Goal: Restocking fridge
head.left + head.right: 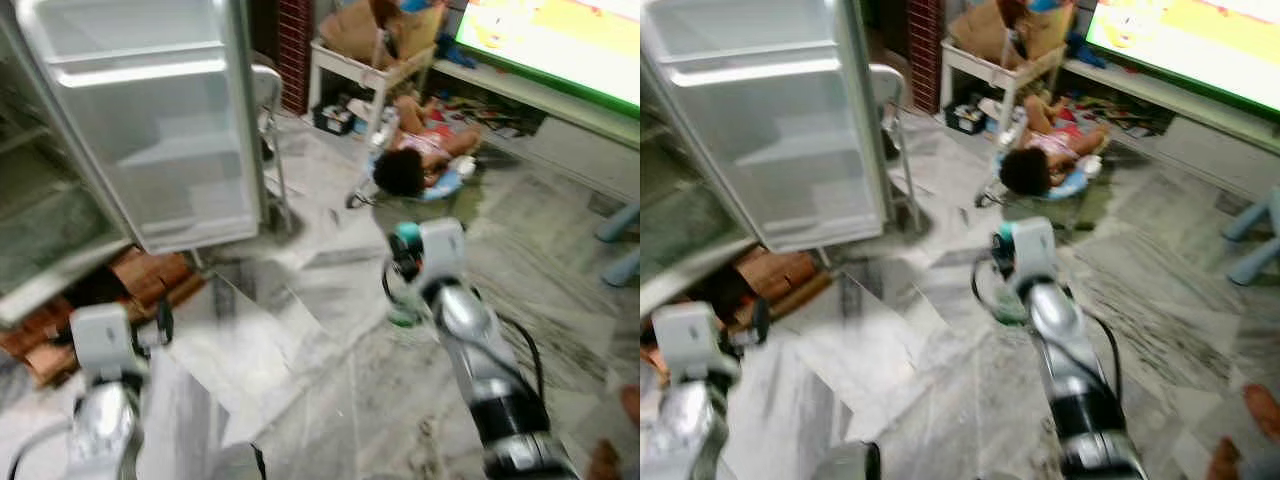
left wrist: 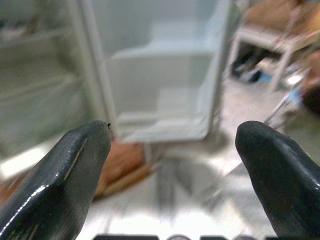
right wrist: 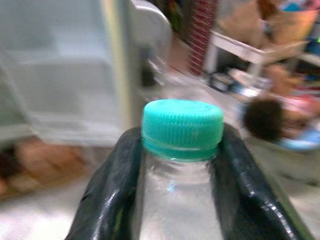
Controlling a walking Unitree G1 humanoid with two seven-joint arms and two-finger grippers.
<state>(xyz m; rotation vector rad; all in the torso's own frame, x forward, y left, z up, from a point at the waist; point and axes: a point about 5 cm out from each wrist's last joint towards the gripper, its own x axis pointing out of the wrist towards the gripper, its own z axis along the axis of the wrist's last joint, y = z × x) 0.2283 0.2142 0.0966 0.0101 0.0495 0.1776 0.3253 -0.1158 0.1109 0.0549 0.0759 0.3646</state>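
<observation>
The right gripper (image 3: 182, 165) clamps a clear water bottle (image 3: 181, 200) just below its teal cap (image 3: 182, 127), keeping it upright for carrying. The left gripper (image 2: 172, 150) is spread wide and empty, facing the open fridge door (image 1: 160, 120), probably free to steady it.

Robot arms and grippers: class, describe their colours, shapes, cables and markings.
Both arms are silver metal tubes with boxy pale grey wrist blocks. The right arm has a black band lower down and a black cable looping alongside; the left arm also trails a cable. Each gripper has two long, glossy black rounded fingers. No markings are legible.
</observation>
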